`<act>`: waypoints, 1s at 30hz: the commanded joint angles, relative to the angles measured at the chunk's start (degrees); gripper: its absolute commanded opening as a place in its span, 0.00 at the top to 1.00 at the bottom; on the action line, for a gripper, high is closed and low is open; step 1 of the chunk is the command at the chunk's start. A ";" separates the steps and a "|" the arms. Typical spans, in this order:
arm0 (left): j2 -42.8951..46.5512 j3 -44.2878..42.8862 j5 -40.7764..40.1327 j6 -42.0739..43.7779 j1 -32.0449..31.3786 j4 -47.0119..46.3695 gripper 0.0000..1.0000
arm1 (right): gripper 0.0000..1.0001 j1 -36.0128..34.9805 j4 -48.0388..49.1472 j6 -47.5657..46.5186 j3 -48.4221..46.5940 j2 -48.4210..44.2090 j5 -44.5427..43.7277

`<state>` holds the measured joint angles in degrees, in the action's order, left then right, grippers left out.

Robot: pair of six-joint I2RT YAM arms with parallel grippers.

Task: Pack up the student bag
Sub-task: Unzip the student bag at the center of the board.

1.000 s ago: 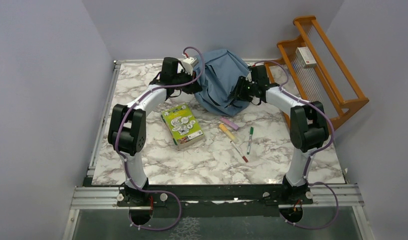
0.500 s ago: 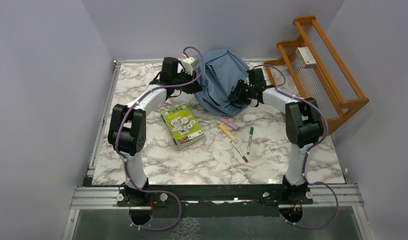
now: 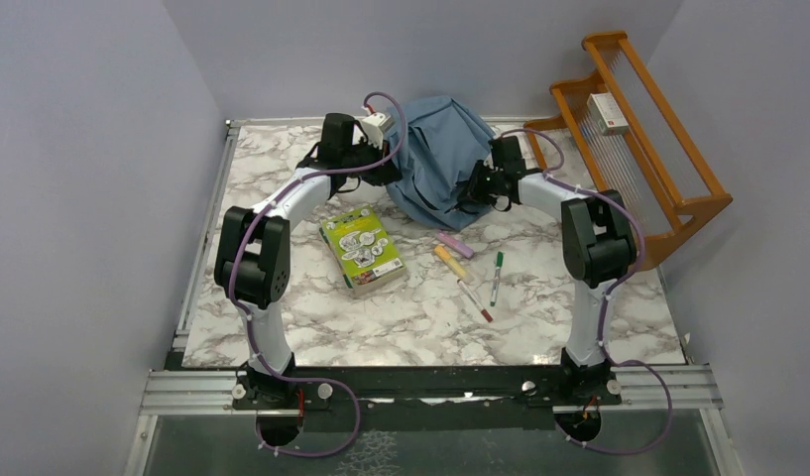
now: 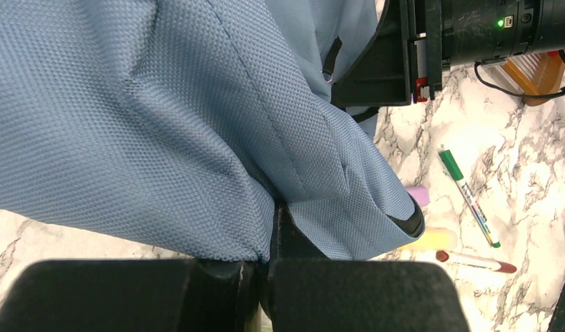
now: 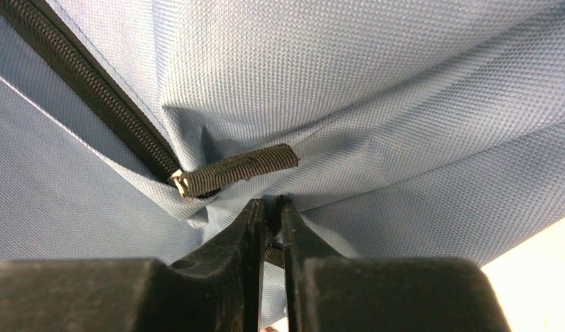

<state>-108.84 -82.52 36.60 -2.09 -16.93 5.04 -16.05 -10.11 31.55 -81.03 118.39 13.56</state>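
Note:
The student bag [image 3: 440, 159] is a rounded slate-blue backpack slumped at the back of the marble table [image 3: 282, 327]. My left gripper [image 3: 391, 171] is at its left side, shut on a fold of the blue fabric [image 4: 196, 138], which bunches around the pinched fingers [image 4: 274, 207]. My right gripper [image 3: 475, 188] presses into the bag's right front. Its jaws [image 5: 272, 207] are nearly together, with blue cloth and a strip of dark webbing between them. Just above its fingertips lie a dark zipper [image 5: 86, 83] and a webbing pull tab [image 5: 238, 169].
A green-covered book [image 3: 362, 250] lies in front of the bag. To its right are a purple highlighter [image 3: 456, 244], a yellow highlighter [image 3: 450, 261], a red pen [image 3: 474, 299] and a green pen [image 3: 497, 277]. A wooden rack [image 3: 668, 149] holding a white box [image 3: 607, 112] stands at the back right.
My right gripper has moved a little left into the bag and its jaws have closed on the fabric. The left gripper has held its pinch without moving.

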 commanded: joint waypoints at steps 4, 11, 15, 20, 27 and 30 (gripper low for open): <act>2.21 -0.09 1.61 0.90 -0.74 -1.77 1.00 | 0.94 0.15 9.44 -3.31 5.52 -7.10 0.16; 1.92 -0.16 1.55 0.94 -0.83 -1.61 1.00 | 0.99 0.15 16.88 -5.09 11.64 -14.25 4.46; 1.83 -0.25 1.55 0.92 -0.91 -1.45 1.00 | 0.99 0.15 19.59 -6.12 14.29 -17.29 6.60; 1.57 -0.20 1.55 0.86 -0.91 -1.43 1.00 | 0.99 0.15 21.00 -6.76 16.17 -19.36 9.73; 1.22 1.60 4.64 -4.59 -1.00 -7.04 1.00 | 0.99 0.15 21.80 -4.28 16.78 -20.26 14.65; 0.88 3.19 6.68 -8.25 -1.24 -11.29 1.00 | 0.99 0.06 23.40 -1.30 17.07 -20.26 16.81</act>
<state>-108.84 -81.14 37.89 -5.26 -17.37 1.63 -16.10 7.90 26.52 -64.23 100.68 24.58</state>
